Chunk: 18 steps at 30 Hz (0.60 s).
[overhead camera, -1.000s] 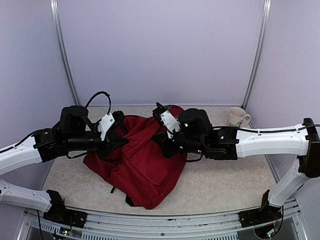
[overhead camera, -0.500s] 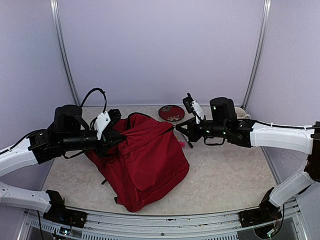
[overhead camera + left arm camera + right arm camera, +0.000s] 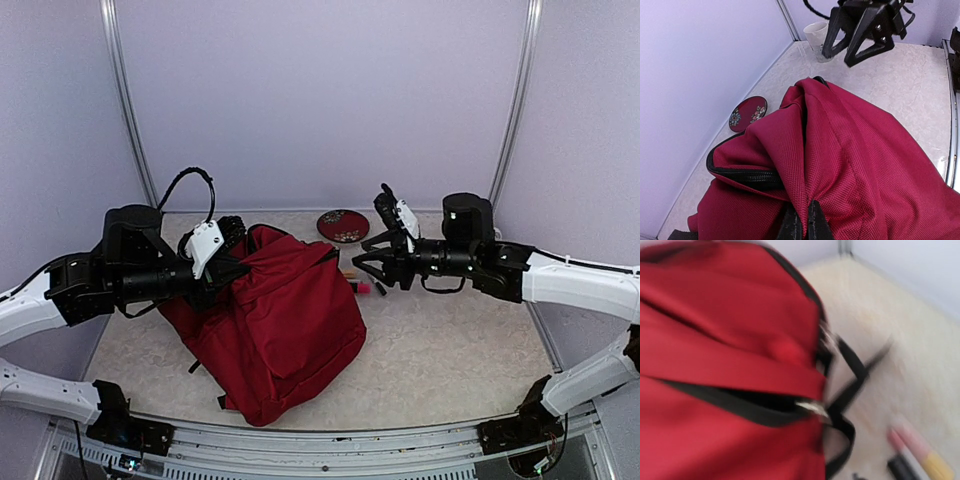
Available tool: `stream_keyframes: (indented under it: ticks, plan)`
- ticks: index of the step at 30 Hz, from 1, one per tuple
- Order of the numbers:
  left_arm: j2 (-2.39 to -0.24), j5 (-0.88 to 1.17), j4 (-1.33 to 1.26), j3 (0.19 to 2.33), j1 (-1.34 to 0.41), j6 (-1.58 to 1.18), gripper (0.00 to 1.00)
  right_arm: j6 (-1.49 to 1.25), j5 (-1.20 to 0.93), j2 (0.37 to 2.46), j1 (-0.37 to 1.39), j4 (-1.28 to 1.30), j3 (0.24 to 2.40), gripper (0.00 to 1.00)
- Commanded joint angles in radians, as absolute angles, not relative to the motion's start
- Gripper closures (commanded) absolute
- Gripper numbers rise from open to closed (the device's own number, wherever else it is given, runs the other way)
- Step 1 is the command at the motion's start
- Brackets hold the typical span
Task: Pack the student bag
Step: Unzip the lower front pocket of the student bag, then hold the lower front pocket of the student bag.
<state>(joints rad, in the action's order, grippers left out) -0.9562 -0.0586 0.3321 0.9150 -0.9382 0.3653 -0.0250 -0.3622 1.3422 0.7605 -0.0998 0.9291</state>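
Dark red woven fabric is pinched between the closed fingers of the left gripper point(image 3: 801, 223), which is clamped on a fold near the top of the student bag point(image 3: 290, 320). Just beside that fold, the black zip band point(image 3: 742, 176) of the bag's opening is seen curving across the cloth. The bag is slumped on the pale stone-patterned table point(image 3: 450, 350), left of centre, with its top toward the back wall and its bottom toward the arm bases; its upper left edge is held by the left gripper. To the right of the bag, the right gripper point(image 3: 373, 260) is held above the table with its jaws spread wide and nothing between them, pointed at the bag's top right corner but apart from it. A few pens point(image 3: 917, 452), one pink and yellow and one black, are seen lying on the table below that gripper, just beside a black strap point(image 3: 852, 362) of the bag; this view is blurred. Farther back, a small dark red flowered plate point(image 3: 342, 225) is set near the rear wall, and a pale mug point(image 3: 816, 33) is placed in the far right corner.
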Motion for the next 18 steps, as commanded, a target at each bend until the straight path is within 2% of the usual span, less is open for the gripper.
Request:
stream_keyframes:
  ticks: [1, 7, 12, 18]
  plan:
    - [-0.932, -0.091, 0.167, 0.982, -0.946, 0.404, 1.00, 0.119, -0.417, 1.218, 0.803, -0.225, 0.897, 0.47]
    - [-0.923, -0.082, 0.155, 0.967, -0.946, 0.411, 1.00, 0.356, -0.534, 1.342, 0.912, -0.098, 1.011, 0.39]
    - [-0.923, -0.087, 0.155, 0.964, -0.945, 0.412, 1.00, 0.492, -0.565, 1.492, 0.911, 0.097, 1.201, 0.38]
    - [-0.914, -0.090, 0.152, 0.959, -0.945, 0.415, 1.00, 0.541, -0.589, 1.565, 0.881, 0.198, 1.292, 0.38]
